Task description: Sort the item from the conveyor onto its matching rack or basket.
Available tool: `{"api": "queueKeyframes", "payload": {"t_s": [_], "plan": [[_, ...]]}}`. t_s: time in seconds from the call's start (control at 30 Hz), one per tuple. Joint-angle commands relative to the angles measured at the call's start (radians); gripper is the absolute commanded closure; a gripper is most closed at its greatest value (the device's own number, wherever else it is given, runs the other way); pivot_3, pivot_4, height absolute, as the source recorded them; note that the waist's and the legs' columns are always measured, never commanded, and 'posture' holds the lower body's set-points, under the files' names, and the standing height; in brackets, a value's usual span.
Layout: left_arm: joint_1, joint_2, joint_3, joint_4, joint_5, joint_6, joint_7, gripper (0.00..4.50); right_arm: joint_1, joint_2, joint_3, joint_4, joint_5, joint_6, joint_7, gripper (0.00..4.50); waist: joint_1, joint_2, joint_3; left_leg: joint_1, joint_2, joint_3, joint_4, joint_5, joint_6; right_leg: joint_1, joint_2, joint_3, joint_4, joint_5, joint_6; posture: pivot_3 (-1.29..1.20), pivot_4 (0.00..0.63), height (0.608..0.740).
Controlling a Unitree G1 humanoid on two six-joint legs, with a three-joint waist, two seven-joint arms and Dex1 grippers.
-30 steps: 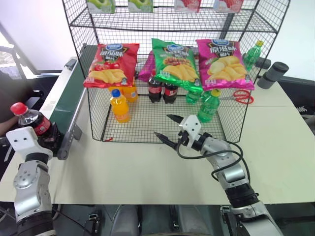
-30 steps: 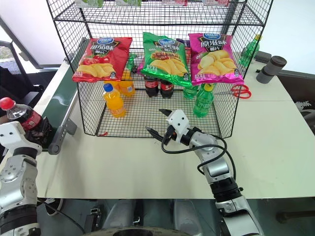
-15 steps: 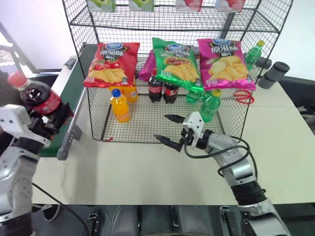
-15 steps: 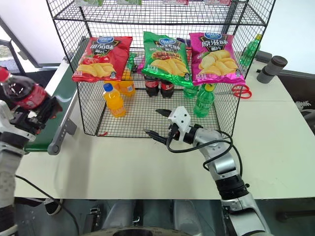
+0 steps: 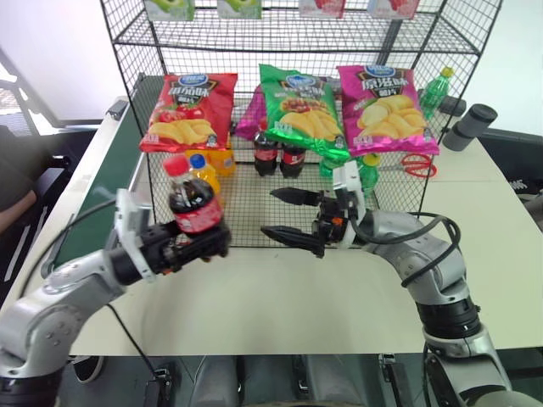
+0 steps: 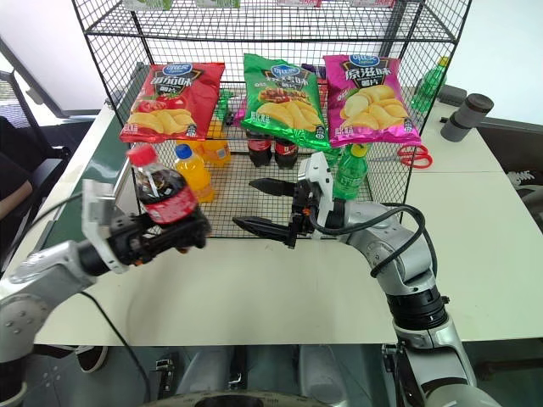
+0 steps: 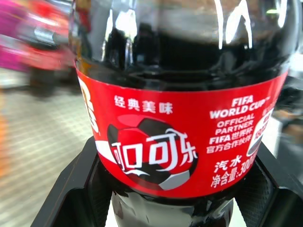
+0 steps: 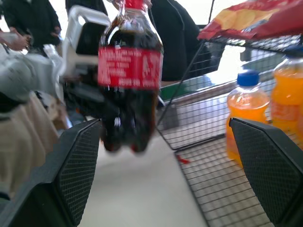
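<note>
The item, a small cola bottle [image 5: 191, 203] with a red cap and red label, is held upright above the table, in front of the rack's left front corner. My left gripper [image 5: 197, 246] is shut on its lower body; the left wrist view shows the label [image 7: 180, 118] between the black fingers [image 7: 71, 189]. My right gripper [image 5: 270, 212] is open and empty, just right of the bottle and pointing at it. In the right wrist view the bottle [image 8: 130, 71] hangs beyond the fingers [image 8: 80, 165]. The conveyor [image 5: 110, 170] runs along the table's left. The rack [image 5: 246, 203] stands behind.
Inside the rack stand two colas [image 5: 280, 157], orange soda bottles [image 6: 193, 174] and green bottles [image 6: 349, 170]. Chip bags [image 5: 301, 110] hang across the rack's front. Red scissors [image 5: 416, 165] and a grey cylinder [image 5: 471, 127] lie at the back right. A person's arm [image 6: 13, 191] is at the far left.
My left arm swung the cola bottle rightward from beside the conveyor to in front of the rack. The right gripper rose and turned left toward the bottle, still open.
</note>
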Motion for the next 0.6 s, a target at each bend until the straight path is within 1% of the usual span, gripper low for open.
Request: {"api": "queueKeyframes", "payload": {"t_s": [0.03, 0.17, 0.33, 0.6], "plan": [[-0.057, 0.01, -0.051, 0.004, 0.048, -0.014, -0.064, 1.64, -0.008, 0.005, -0.009, -0.062, 0.043, 0.032, -0.013, 0.0, -0.003, 0.0, 0.0, 0.0, 0.0, 0.0, 0.0, 0.0, 0.0, 0.0, 0.0, 0.0, 0.0, 0.0, 0.0, 0.0, 0.15, 0.734], [-0.132, 0.012, -0.117, 0.048, 0.114, -0.025, -0.125, 1.64, 0.006, -0.01, 0.012, -0.072, 0.026, 0.043, -0.007, 0.0, -0.003, 0.0, 0.0, 0.0, 0.0, 0.0, 0.0, 0.0, 0.0, 0.0, 0.001, 0.0, 0.0, 0.0, 0.0, 0.0, 0.15, 0.734], [-0.168, 0.019, -0.19, 0.067, 0.209, -0.042, -0.189, 1.64, 0.014, -0.016, 0.036, -0.084, 0.018, 0.047, 0.0, 0.0, -0.003, 0.0, 0.0, 0.0, 0.0, 0.0, 0.001, 0.0, 0.0, 0.0, 0.004, 0.001, 0.0, 0.001, 0.002, 0.0, 0.15, 0.734], [-0.203, -0.026, -0.24, 0.068, 0.263, -0.047, -0.215, 1.64, 0.022, 0.003, 0.073, -0.089, 0.017, 0.056, -0.015, 0.0, 0.0, 0.0, 0.0, 0.0, 0.002, 0.0, 0.002, 0.0, 0.0, 0.0, 0.006, 0.001, 0.0, 0.001, 0.002, 0.0, 0.15, 0.734]]}}
